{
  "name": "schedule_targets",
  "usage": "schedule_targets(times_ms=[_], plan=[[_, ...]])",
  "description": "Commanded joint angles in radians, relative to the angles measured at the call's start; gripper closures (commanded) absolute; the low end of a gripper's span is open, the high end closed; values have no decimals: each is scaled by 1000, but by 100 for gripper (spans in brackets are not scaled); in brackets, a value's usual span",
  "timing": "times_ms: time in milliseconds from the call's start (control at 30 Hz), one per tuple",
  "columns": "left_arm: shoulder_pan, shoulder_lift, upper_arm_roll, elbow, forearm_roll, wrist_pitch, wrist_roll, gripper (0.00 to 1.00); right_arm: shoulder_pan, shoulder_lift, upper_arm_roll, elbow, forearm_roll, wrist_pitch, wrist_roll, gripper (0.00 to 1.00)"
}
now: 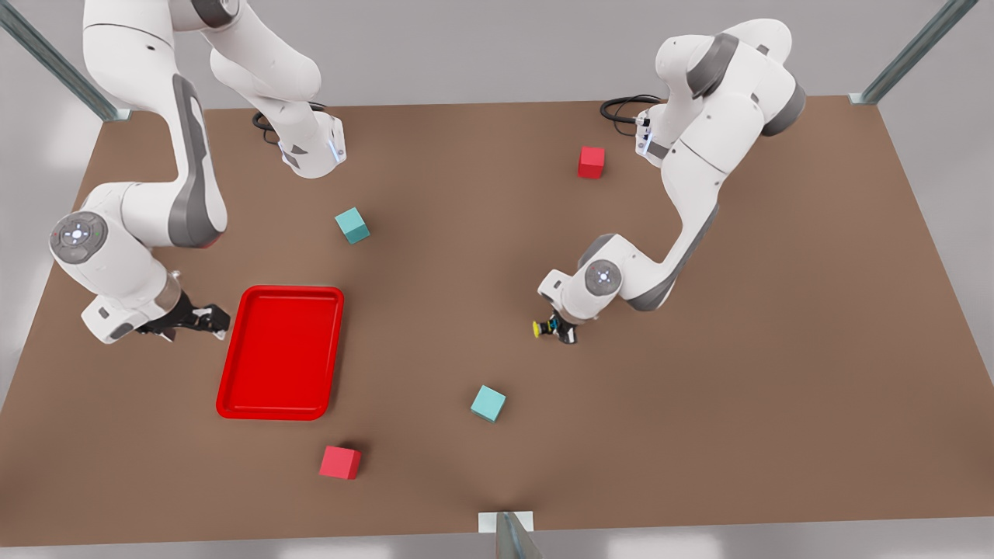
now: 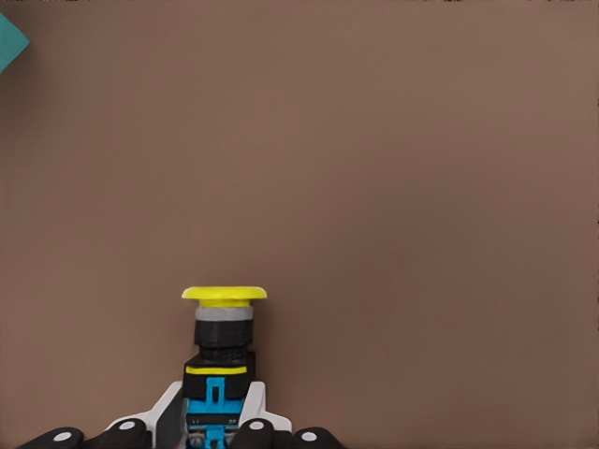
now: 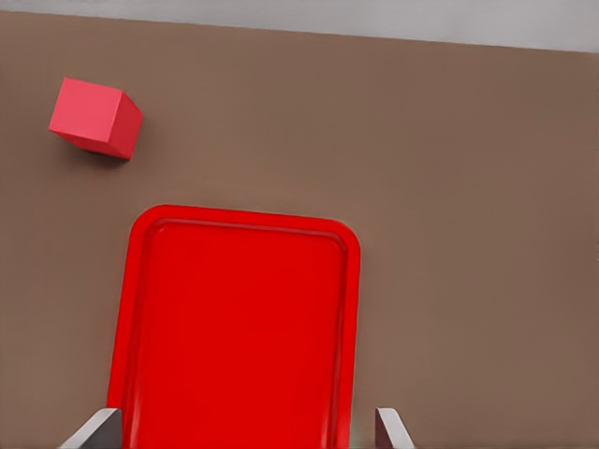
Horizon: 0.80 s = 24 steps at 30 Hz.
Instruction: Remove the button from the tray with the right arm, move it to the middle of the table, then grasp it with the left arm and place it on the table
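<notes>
The button [image 1: 543,328], with a yellow cap on a black-grey body with a blue bit, is near the middle of the table [image 1: 738,349]. My left gripper [image 1: 561,330] is shut on its blue base. The left wrist view shows the button [image 2: 223,346] sticking out from between my left gripper's [image 2: 217,430] fingers, cap outward, over bare tabletop. The red tray [image 1: 279,353] lies empty at the front view's left. My right gripper [image 1: 198,318] is open just beyond the tray's left rim, nothing in it. From the right wrist view, the tray [image 3: 239,327] sits below my right gripper [image 3: 243,435].
Two teal cubes [image 1: 352,225] [image 1: 488,403] and two red cubes [image 1: 591,162] [image 1: 339,462] lie scattered on the table. One red cube [image 3: 95,117] sits beyond the tray's end. A teal cube corner [image 2: 9,42] is at the edge of the left wrist view.
</notes>
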Motion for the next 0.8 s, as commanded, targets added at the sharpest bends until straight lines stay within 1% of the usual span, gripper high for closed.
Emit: schedule_targets(times_ms=[0, 67, 167, 233, 333, 433, 467, 567, 600, 633, 700, 767], plan=[[0, 7, -2, 3, 2, 1, 0, 37, -1, 6, 0, 3, 1, 0, 10, 0], [0, 12, 0, 5, 6, 5, 0, 32, -4, 6, 0, 3, 3, -2, 9, 0], [-2, 18, 3, 11, 9, 8, 0, 33, 1, 15, 0, 3, 1, 4, 12, 0], [-3, 19, 4, 15, 17, 8, 0, 33, 5, 52, 0, 58, 3, -3, 9, 0], [-5, 19, 6, 15, 17, 8, 0, 35, 2, 61, 0, 79, 9, -16, 7, 0], [-8, 36, 6, 17, 17, 30, 0, 34, 1, 65, 0, 86, 9, -31, 2, 0], [-8, 42, 6, 19, 17, 36, 0, 32, 1, 65, 0, 86, 9, -31, 2, 0], [-8, 48, 7, 22, 19, 44, 0, 32, -2, 65, 0, 92, 10, -33, 6, 0], [-3, 47, 7, 22, 19, 40, 1, 45, -2, 67, 0, 92, 10, -33, 6, 0], [-2, 45, 7, 22, 20, 37, 3, 51, -2, 71, 0, 93, 10, -33, 6, 0], [0, 45, 7, 22, 25, 37, 4, 56, -2, 71, 0, 95, 10, -33, 6, 0], [-2, 45, 7, 20, 25, 34, 4, 58, -2, 73, -1, 98, 10, -43, 6, 0]])
